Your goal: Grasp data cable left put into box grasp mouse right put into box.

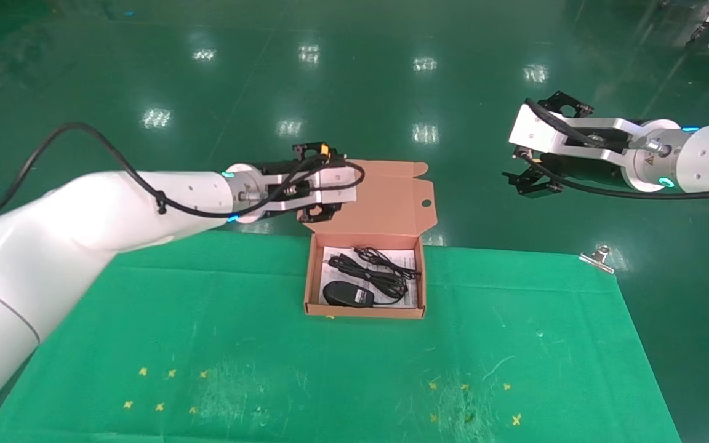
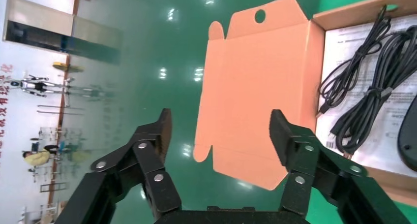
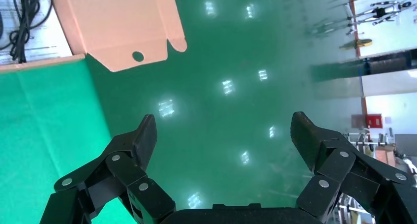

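Observation:
The orange-brown box (image 1: 312,277) stands open at the table's far middle, its lid (image 1: 385,197) tilted back. Inside, on the white sheet, lie the black mouse (image 1: 347,294) at the front and the looped data cable (image 1: 367,275) behind it, with the mouse's thin cord (image 1: 386,258) beside the cable. My left gripper (image 1: 317,213) is open and empty, hovering at the lid's back left corner. In the left wrist view the gripper (image 2: 220,130) faces the lid (image 2: 255,86), with the cable (image 2: 376,92) and mouse (image 2: 409,140) at the side. My right gripper (image 1: 530,181) is open and empty, raised off the table's far right.
The green cloth table (image 1: 330,369) carries yellow cross marks near the front. A metal clip (image 1: 597,258) holds the cloth at the far right corner. Glossy green floor lies beyond. The right wrist view shows its gripper (image 3: 223,135) over floor, with the lid (image 3: 118,22) farther off.

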You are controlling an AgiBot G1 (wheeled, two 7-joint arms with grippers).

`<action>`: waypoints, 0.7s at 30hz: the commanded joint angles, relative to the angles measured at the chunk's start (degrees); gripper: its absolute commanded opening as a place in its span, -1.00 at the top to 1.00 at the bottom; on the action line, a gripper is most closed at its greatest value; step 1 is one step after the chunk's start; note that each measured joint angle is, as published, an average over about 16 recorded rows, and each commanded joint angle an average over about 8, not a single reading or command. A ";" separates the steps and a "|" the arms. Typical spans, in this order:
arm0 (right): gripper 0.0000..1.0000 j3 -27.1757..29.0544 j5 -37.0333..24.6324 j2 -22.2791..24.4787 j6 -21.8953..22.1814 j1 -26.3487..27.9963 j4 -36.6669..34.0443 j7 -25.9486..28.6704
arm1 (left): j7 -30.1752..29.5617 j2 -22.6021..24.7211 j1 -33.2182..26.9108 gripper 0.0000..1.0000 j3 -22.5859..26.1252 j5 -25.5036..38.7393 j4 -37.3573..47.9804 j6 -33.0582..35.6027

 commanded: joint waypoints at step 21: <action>-1.00 17.47 16.06 4.05 -16.72 -12.81 5.56 -3.00 | -7.06 -12.50 9.44 -1.00 -13.33 -15.20 -11.33 16.91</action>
